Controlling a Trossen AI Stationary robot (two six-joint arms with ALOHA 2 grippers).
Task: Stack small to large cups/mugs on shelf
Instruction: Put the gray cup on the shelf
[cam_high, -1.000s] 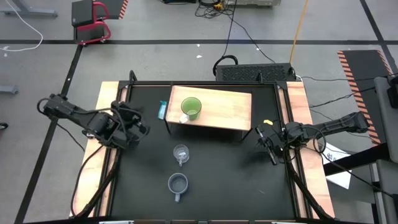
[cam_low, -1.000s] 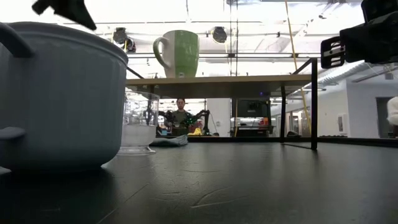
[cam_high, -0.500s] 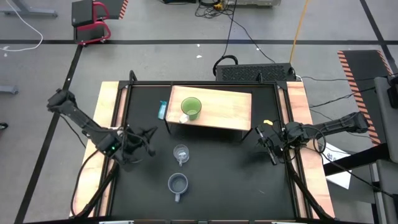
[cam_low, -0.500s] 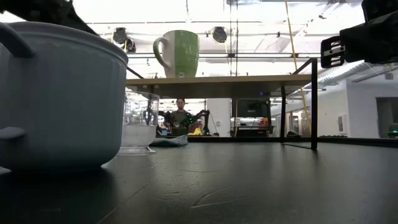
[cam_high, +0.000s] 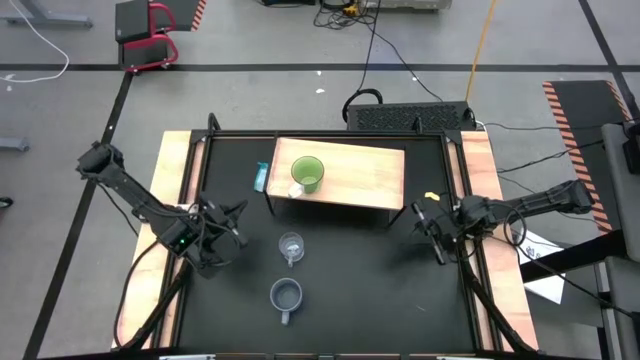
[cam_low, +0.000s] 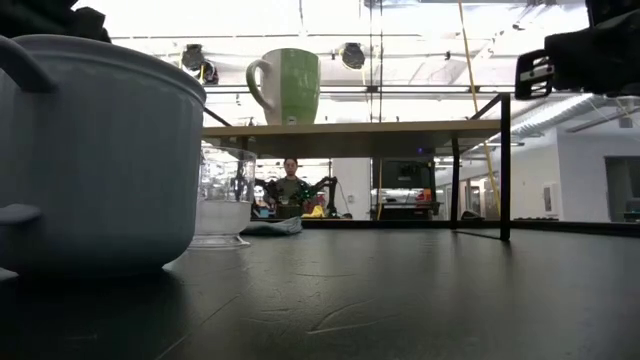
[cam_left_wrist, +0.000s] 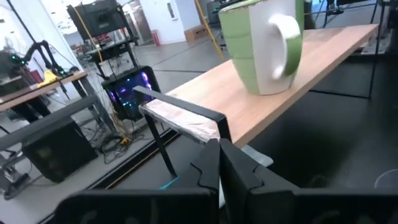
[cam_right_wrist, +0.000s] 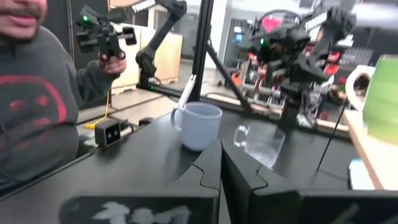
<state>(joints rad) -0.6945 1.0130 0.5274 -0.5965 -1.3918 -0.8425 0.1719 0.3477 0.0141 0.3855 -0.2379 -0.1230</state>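
The lime-green mug (cam_high: 306, 175) stands upright on the tan shelf (cam_high: 370, 175) near its left end; the left wrist view shows it close up (cam_left_wrist: 264, 43). The clear glass cup (cam_high: 291, 247) and the grey-blue mug (cam_high: 286, 295) stand on the black tabletop nearer the front edge. My left gripper (cam_high: 228, 214) is shut and holds nothing, left of the glass cup, pointing toward the shelf. My right gripper (cam_high: 433, 228) is shut and holds nothing at the table's right side, facing the two cups (cam_right_wrist: 199, 126).
A small teal object (cam_high: 261, 178) lies on the table by the shelf's left legs. The shelf stands on dark legs (cam_low: 505, 165) with open space beneath. A person (cam_right_wrist: 37, 106) sits beyond the table's near side in the right wrist view. Wooden side rails (cam_high: 170, 180) flank the tabletop.
My left gripper has come down toward the tabletop and a little toward the near edge, rolling at the wrist, and stays shut. The cups and the right arm have kept still.
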